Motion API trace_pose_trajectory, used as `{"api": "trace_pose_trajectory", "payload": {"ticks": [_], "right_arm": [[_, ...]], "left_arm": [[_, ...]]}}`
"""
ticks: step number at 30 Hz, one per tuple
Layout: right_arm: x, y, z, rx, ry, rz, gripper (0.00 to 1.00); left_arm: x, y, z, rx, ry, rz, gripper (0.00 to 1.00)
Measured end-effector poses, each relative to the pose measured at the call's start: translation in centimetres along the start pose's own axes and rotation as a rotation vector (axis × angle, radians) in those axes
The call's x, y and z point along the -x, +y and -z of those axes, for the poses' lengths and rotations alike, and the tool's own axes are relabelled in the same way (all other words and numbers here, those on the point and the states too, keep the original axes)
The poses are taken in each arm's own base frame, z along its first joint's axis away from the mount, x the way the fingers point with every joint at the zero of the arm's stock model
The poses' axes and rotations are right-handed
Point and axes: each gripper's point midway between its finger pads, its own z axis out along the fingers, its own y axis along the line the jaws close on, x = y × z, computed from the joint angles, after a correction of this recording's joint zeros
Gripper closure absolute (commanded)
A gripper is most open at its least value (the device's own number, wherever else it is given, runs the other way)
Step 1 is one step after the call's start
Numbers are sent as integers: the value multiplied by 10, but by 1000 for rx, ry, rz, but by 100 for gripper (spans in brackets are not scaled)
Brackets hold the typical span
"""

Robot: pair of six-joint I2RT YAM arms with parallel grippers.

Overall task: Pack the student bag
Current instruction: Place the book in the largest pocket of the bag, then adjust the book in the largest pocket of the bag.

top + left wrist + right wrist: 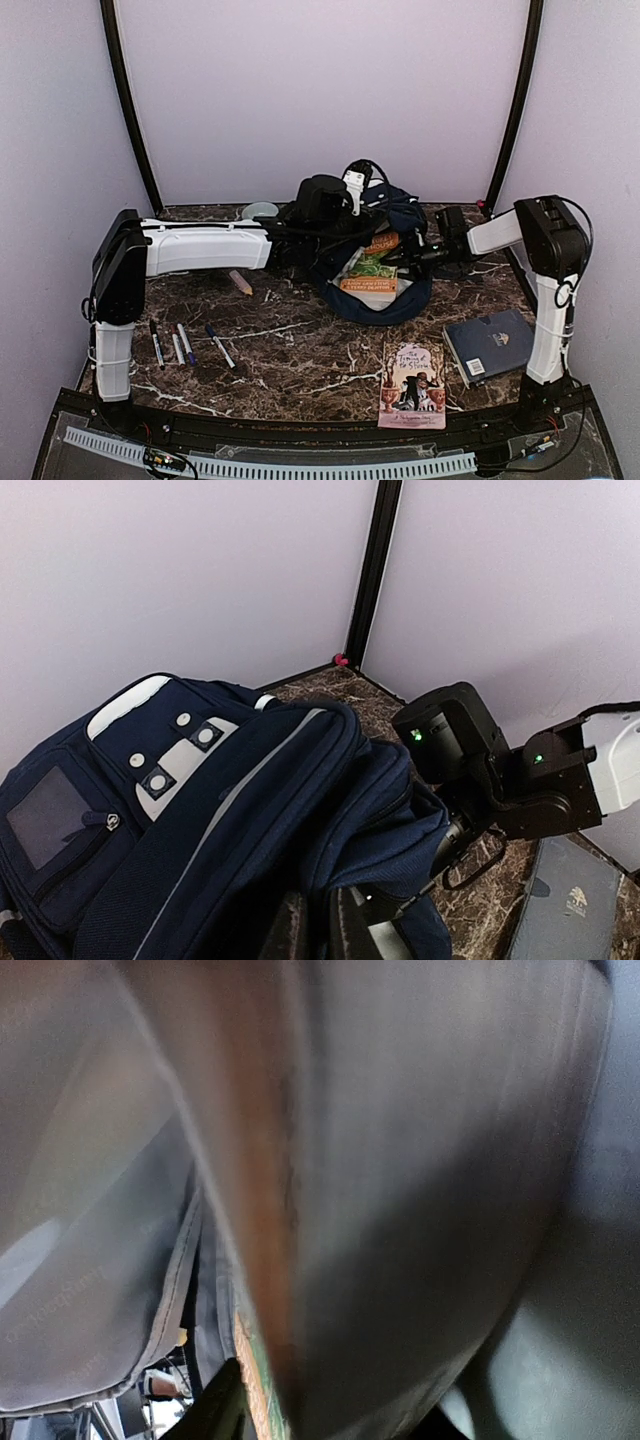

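On the dark table [300, 365] the left gripper [315, 930] pinches the bag [200, 810] open; the right gripper [418, 258] reaches inside, grip unclear. A book is in; a blue book [490, 345], a pink book [412, 385] and pens [180, 343] wait outside

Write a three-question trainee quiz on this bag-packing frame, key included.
1. Fill in: the pens lie near the ___ arm's base.
2. True or false: the bag is zipped shut.
3. Which item sits inside the bag? A) pens B) green book C) blue book
Key: 1 left; 2 false; 3 B.
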Motion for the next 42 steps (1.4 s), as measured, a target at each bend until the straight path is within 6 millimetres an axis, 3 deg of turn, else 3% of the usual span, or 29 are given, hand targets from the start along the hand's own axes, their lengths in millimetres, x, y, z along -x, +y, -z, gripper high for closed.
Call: {"api": "trace_pose_trajectory", "payload": {"ticks": [5, 11, 15, 23, 30, 35, 42], "right_arm": [[-7, 1, 13, -116, -19, 58, 34], [-17, 30, 48, -245, -61, 222, 29], [-31, 40, 69, -320, -58, 348, 35], [-76, 30, 91, -438, 7, 614, 50], [-97, 38, 72, -496, 67, 878, 52], [-112, 45, 43, -515, 130, 1035, 37], [-110, 23, 10, -630, 194, 1101, 25]], "left_arm": [[-7, 1, 0, 2, 11, -6, 100], [-4, 2, 7, 2, 4, -22, 100], [-4, 6, 17, 9, 8, -33, 100], [-16, 8, 28, 4, 36, -58, 100], [-17, 7, 28, -5, 36, -52, 100], [-17, 6, 28, -8, 37, -39, 100], [-18, 6, 28, -10, 39, -25, 100]]}}
